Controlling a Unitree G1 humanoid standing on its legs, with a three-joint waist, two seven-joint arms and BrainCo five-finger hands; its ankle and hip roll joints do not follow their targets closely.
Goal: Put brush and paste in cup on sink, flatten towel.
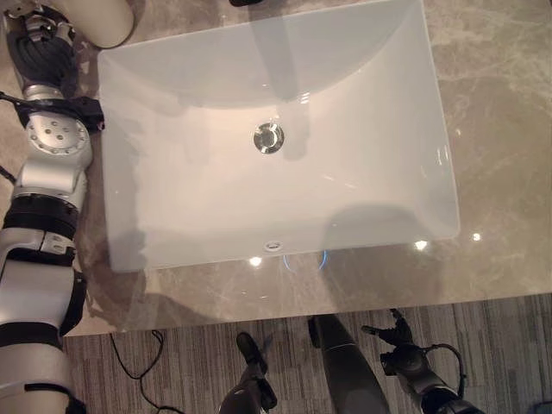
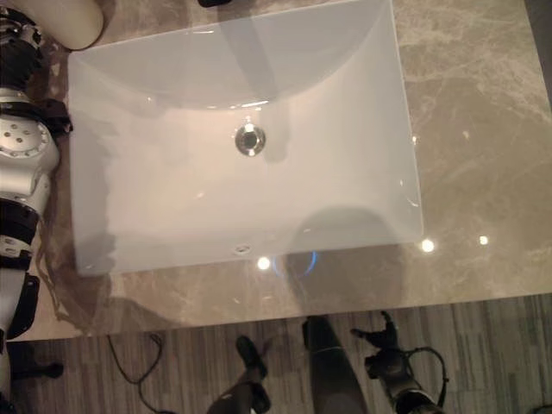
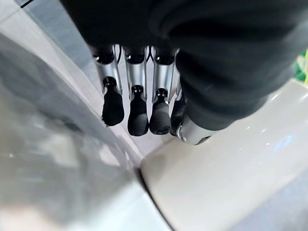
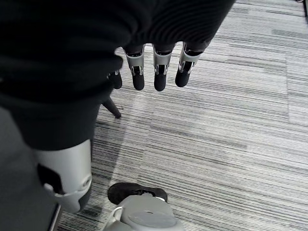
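1. Left hand point(image 3: 144, 103): the fingers point(image 3: 138, 115) are curled closed in a row and hold nothing. Their dark tips sit just beside the rounded wall of a cream cup point(image 3: 231, 173); whether they touch it cannot be told.
2. Right hand point(image 4: 154, 72): the fingers point(image 4: 160, 79) are straight and loose and grasp nothing. The hand hangs over the striped grey carpet floor point(image 4: 231, 144), well apart from the sink.
3. The cup point(image 1: 103, 19) stands on the marble bench point(image 1: 500, 129) at the sink's far left corner, with the left hand point(image 1: 39, 43) just beside it.
4. The white rectangular sink point(image 1: 172, 198) lies in the middle of the bench; a chrome drain point(image 1: 268, 137) sits at the middle of its basin.
5. The right hand point(image 1: 398, 343) shows below the bench's near edge, on the sink's near right side.
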